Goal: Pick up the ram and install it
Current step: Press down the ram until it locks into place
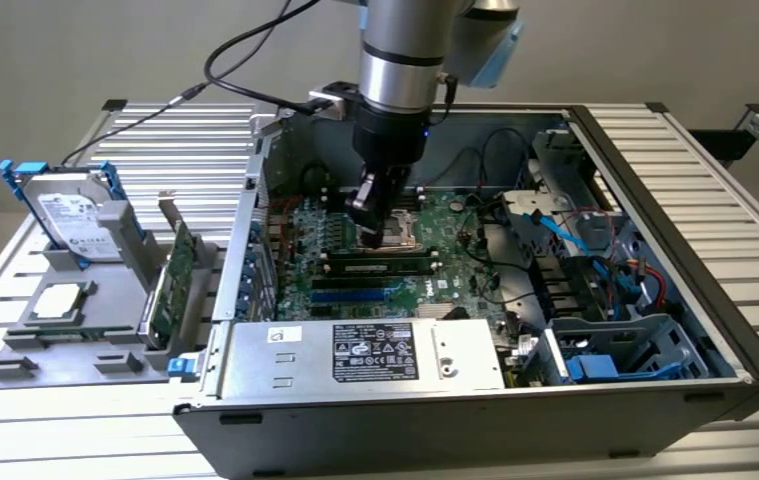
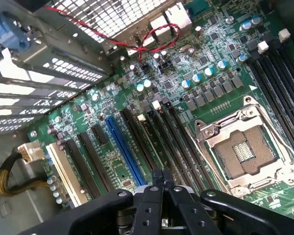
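Inside, closed gripper (image 2: 159, 177) hovers over motherboard.

Matt black plastic on the gripper (image 2: 160, 182), pressed together over a glossy green motherboard (image 2: 112, 161) with a bright bare-metal CPU socket frame (image 2: 245, 147). At nine o'clock, perforated dull steel case wall (image 2: 88, 68); outside, ribbed aluminium table (image 1: 699, 140), grey plastic tray (image 1: 72, 345).

The setting is a robotics lab or test workshop. An open computer case (image 1: 486, 300) with its side panel removed lies on a workbench (image 1: 699, 160) of ribbed aluminium profiles, exposing the motherboard (image 2: 186, 88), cables and power supply (image 1: 366, 355). At the workbench's edge on the exterior view's left, a grey fixture (image 1: 72, 300) holds a hard drive (image 1: 70, 215) upright, and a robot arm (image 1: 406, 60) reaches into the case.
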You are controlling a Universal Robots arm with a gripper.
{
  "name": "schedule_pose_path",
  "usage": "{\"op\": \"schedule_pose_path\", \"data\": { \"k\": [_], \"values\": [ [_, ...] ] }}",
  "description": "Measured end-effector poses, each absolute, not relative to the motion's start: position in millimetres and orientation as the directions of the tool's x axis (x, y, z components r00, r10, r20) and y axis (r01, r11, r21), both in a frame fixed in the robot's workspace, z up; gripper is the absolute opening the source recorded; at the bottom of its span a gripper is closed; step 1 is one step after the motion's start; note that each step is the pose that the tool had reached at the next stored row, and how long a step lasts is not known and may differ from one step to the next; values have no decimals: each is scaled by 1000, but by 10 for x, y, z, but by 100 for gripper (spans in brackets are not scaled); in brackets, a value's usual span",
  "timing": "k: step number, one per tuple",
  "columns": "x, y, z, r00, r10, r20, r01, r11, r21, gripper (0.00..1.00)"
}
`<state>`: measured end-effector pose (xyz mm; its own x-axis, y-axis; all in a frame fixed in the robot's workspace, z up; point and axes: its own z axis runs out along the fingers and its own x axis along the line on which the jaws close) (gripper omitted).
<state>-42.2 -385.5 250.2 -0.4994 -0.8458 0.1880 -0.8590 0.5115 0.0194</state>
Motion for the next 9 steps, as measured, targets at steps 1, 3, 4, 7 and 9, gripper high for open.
{"op": "schedule_pose_path", "data": {
  "k": [1, 3, 4, 7, 9],
  "values": [
    [-422, -3855, 2500, -513, -837, 188, -851, 526, 19, 11],
    [-422, -3855, 2496, -540, -820, 188, -833, 553, 19, 11],
    [-422, -3855, 2494, -554, -811, 188, -824, 567, 19, 11],
    [-422, -3855, 2488, -594, -783, 187, -794, 607, 19, 11],
    [-422, -3855, 2487, -620, -762, 188, -773, 634, 18, 11]
  ]
}}
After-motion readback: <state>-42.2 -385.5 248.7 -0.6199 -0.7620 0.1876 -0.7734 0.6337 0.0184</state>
